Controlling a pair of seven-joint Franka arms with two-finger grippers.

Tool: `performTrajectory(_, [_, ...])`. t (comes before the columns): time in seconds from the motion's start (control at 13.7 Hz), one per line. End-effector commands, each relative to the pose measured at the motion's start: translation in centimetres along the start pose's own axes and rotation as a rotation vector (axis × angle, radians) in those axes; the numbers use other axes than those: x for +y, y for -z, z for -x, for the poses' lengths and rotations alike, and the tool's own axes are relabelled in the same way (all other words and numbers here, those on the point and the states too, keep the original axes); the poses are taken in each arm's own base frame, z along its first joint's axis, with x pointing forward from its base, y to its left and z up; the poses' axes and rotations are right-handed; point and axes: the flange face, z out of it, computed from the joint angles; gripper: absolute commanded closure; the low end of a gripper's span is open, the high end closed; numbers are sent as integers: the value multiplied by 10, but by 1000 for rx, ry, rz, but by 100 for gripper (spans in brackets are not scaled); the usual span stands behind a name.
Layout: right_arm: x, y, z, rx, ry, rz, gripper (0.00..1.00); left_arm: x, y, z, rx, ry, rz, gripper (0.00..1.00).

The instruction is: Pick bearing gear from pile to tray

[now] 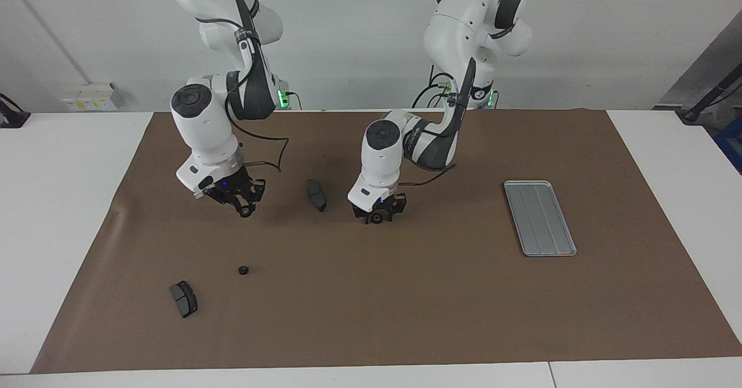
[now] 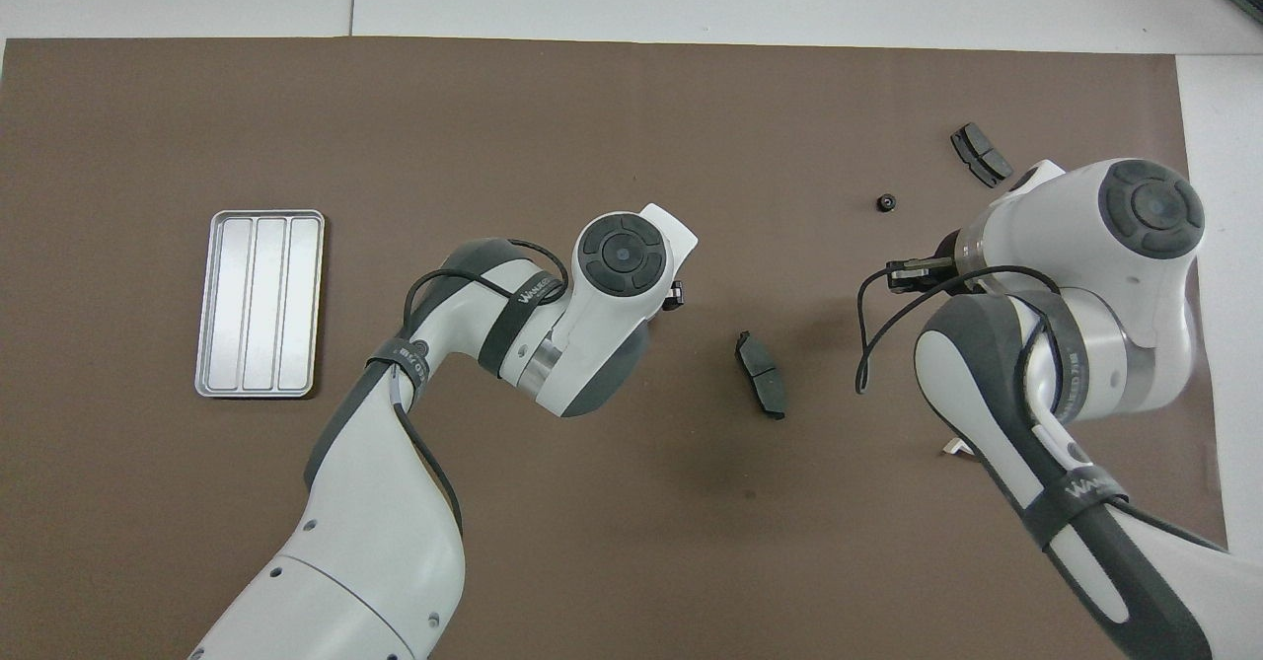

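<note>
My right gripper hangs above the brown mat, shut on a small black bearing gear. My left gripper is down at the mat in the middle. It is open, with its fingers close on either side of a second bearing gear that lies on the mat. A third bearing gear lies loose farther from the robots, toward the right arm's end. The silver grooved tray sits toward the left arm's end with nothing in it. In the overhead view the left wrist hides its fingertips.
One dark brake pad lies between the two grippers. Another brake pad lies beside the loose gear, farther from the robots. A bit of a white part peeks out under the right arm.
</note>
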Motion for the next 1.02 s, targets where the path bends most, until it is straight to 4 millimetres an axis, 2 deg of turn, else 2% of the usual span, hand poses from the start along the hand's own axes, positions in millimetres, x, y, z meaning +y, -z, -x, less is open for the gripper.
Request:
performTrajectory(0.0, [-2,5,2,-2,-19,-16,100,7,0,2,-3,-7,-17,32])
performTrajectory(0.66, [-2,4,3,-1,-21,-16,100,8,-1,7,-18,-15,-27,49])
performTrajectory(0.87, [-2,4,3,-1,-21,-16,100,7,0,5,-15,-11,-22,64])
performTrajectory(0.95, [-2,3,3,-2,-21,-16,100,7,0,4,-12,-13,-20,65])
